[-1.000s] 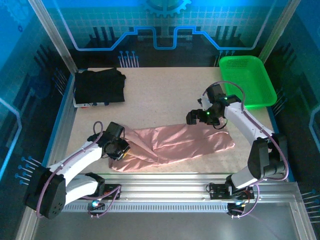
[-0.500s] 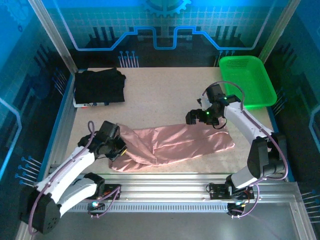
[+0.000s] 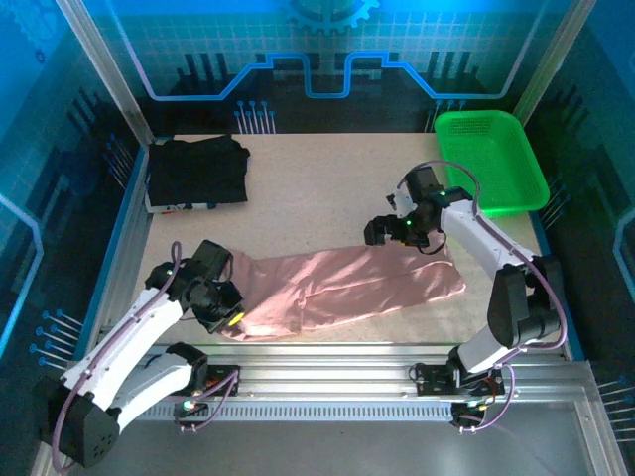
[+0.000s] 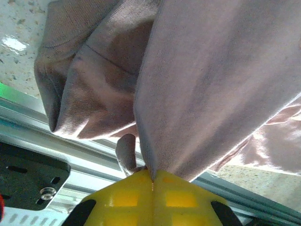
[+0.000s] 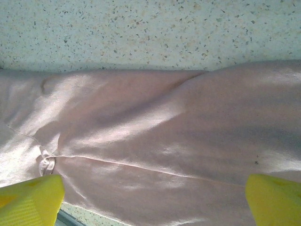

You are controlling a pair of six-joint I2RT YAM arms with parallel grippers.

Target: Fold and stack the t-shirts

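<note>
A dusty-pink t-shirt (image 3: 347,286) lies folded into a long strip across the near part of the table. Its left end is pinched in my left gripper (image 3: 224,309), which is shut on the cloth. In the left wrist view the pink t-shirt (image 4: 211,70) hangs in folds out of the closed yellow fingertips (image 4: 136,193). My right gripper (image 3: 385,234) hovers open over the strip's far right part. The right wrist view looks down on the pink t-shirt (image 5: 155,141), with one yellow fingertip (image 5: 30,200) in each lower corner. A black folded t-shirt (image 3: 198,171) rests at the far left.
A green mesh basket (image 3: 491,159) sits at the far right corner. The aluminium rail (image 3: 327,382) runs along the near table edge, just below the left gripper. Speckled beige tabletop (image 3: 317,198) lies open between the black shirt and the right arm.
My left gripper has closed on the pink shirt's left end and drawn it a little left and toward the near edge. The right gripper has shifted slightly left.
</note>
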